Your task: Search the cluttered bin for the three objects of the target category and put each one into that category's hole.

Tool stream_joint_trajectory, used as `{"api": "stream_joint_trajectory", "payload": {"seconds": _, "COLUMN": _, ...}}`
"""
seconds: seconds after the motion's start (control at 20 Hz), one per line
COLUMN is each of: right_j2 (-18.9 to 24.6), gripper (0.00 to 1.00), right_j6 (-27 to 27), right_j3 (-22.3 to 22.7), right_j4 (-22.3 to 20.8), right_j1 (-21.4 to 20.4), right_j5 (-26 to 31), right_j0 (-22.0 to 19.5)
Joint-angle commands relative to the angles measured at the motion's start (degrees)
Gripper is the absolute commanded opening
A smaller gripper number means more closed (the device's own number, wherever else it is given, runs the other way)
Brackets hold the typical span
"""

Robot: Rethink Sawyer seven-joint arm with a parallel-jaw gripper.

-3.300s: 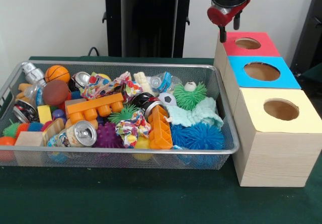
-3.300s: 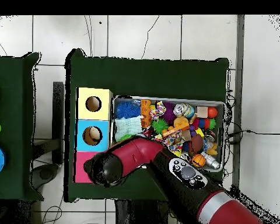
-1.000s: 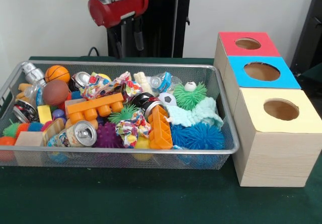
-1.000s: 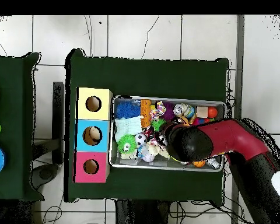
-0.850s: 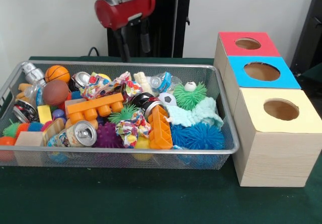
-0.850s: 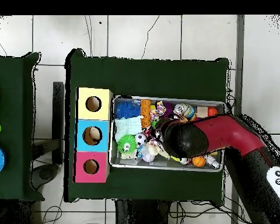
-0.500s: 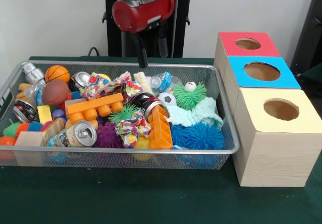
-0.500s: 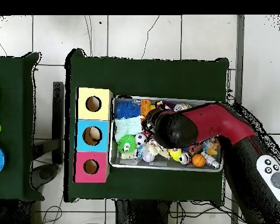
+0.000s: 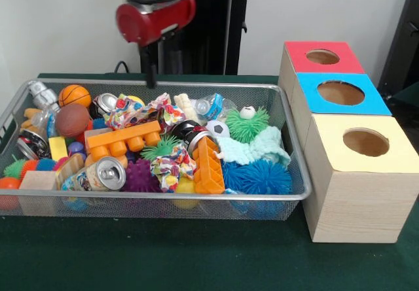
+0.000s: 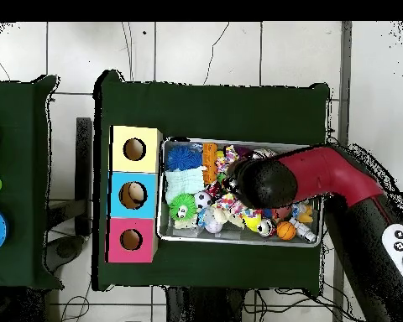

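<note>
- Gripper (image 9: pixel 159 67): hangs from the red and black arm (image 10: pixel 322 176) above the far rim of the wire mesh bin (image 9: pixel 163 203), over the bin's middle-left part in the front view; two dark fingers (image 9: pixel 150 65) point down with a gap between them, apart and holding nothing
- Bin contents, front view: a heap of mixed toys, among them an orange basketball (image 9: pixel 74 95) at the far left, an orange building brick (image 9: pixel 124 139) near the middle, a drink can (image 9: pixel 105 173) lying on its side toward the near rim, a patterned cloth scrunchie (image 9: pixel 169 167), a purple spiky ball (image 9: pixel 139 175), a blue fuzzy ball (image 9: pixel 258 176) at the near right corner, a green fuzzy ball (image 9: pixel 247 124) and a pale mint cloth (image 9: pixel 252 148)
- Sorting boxes: three wooden boxes in a row just beside the bin's right end in the front view, each with a round hole in its top; the red-topped box (image 9: pixel 322 57) is farthest, the blue-topped box (image 9: pixel 339 93) in the middle, the yellow-topped box (image 9: pixel 363 144) nearest
- Overhead view: the arm's dark wrist covers the bin's centre; the boxes lie at the bin's left
</note>
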Motion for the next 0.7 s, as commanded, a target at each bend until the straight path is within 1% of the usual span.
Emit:
{"api": "stream_joint_trajectory", "payload": {"seconds": 0.05, "right_j2": -4.23, "gripper": 1.00, "right_j6": -25.96, "right_j3": -4.70, "right_j4": -8.80, "right_j1": 1.69, "right_j5": 9.81, "right_j0": -2.45}}
{"api": "stream_joint_trajectory", "payload": {"seconds": 0.2, "right_j2": -4.67, "gripper": 1.00, "right_j6": -28.15, "right_j3": -5.10, "right_j4": -10.77, "right_j1": 2.06, "right_j5": 10.35, "right_j0": -3.09}}
{"api": "stream_joint_trajectory", "payload": {"seconds": 0.35, "right_j2": -4.55, "gripper": 1.00, "right_j6": -31.89, "right_j3": -5.36, "right_j4": -11.84, "right_j1": 2.40, "right_j5": 10.54, "right_j0": -3.94}}
{"api": "stream_joint_trajectory", "payload": {"seconds": 0.4, "right_j2": -3.95, "gripper": 1.00, "right_j6": -35.39, "right_j3": -5.86, "right_j4": -12.06, "right_j1": 2.51, "right_j5": 10.89, "right_j0": -4.61}}
{"api": "stream_joint_trajectory", "payload": {"seconds": 0.45, "right_j2": -3.73, "gripper": 1.00, "right_j6": -37.31, "right_j3": -6.17, "right_j4": -12.18, "right_j1": 2.65, "right_j5": 11.12, "right_j0": -4.96}}
{"api": "stream_joint_trajectory", "payload": {"seconds": 0.5, "right_j2": -3.21, "gripper": 1.00, "right_j6": -40.79, "right_j3": -7.32, "right_j4": -12.05, "right_j1": 3.22, "right_j5": 11.84, "right_j0": -5.64}}
{"api": "stream_joint_trajectory", "payload": {"seconds": 0.6, "right_j2": -2.47, "gripper": 1.00, "right_j6": -44.53, "right_j3": -8.76, "right_j4": -11.72, "right_j1": 4.45, "right_j5": 11.70, "right_j0": -6.54}}
{"api": "stream_joint_trajectory", "payload": {"seconds": 0.7, "right_j2": -2.07, "gripper": 1.00, "right_j6": -46.05, "right_j3": -9.89, "right_j4": -11.06, "right_j1": 5.04, "right_j5": 11.55, "right_j0": -6.83}}
